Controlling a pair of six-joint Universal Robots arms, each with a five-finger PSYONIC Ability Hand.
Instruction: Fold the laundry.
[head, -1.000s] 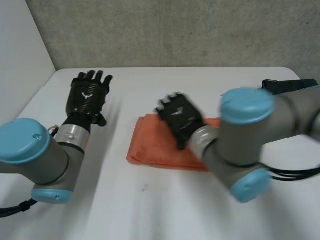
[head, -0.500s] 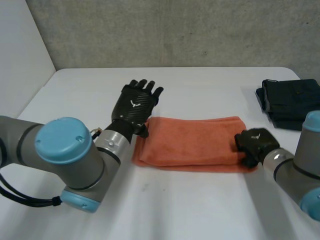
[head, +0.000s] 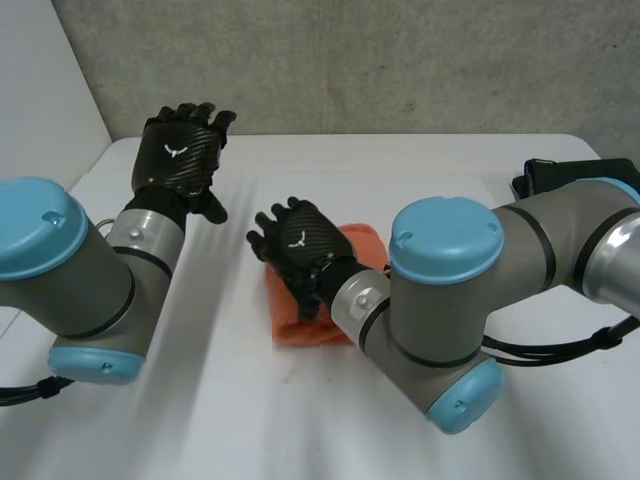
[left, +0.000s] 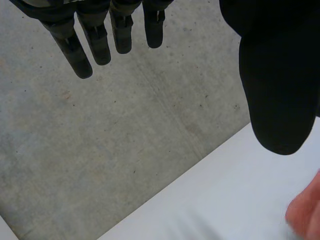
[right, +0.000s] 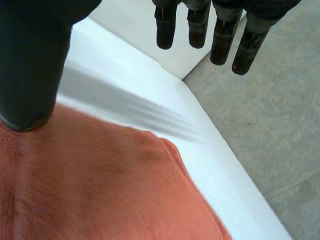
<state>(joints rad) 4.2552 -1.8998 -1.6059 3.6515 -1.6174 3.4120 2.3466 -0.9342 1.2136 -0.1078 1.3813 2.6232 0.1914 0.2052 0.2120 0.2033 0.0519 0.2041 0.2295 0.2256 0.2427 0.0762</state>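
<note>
My right hand (head: 300, 243) has swept the orange terry towel (head: 300, 322) in half at mid-bench (head: 420, 180) and now hovers with fingers straight and empty. My left hand (head: 180, 160) has pulled back, fingers spread. The fold looks done.

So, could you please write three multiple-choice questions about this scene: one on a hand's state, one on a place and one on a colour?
1. The left hand is:
A. open, holding nothing
B. shut on a sock
C. pinching a sleeve

2. The right hand is:
A. touching the left hand
B. over the folded cloth
C. behind the left arm

3. The folded cloth is:
A. blue
B. green
C. orange

Answers:
1 A: its fingers hang straight in the left wrist view.
2 B: the cloth lies under its palm in the right wrist view.
3 C: it looks orange in the head and right wrist views.
</note>
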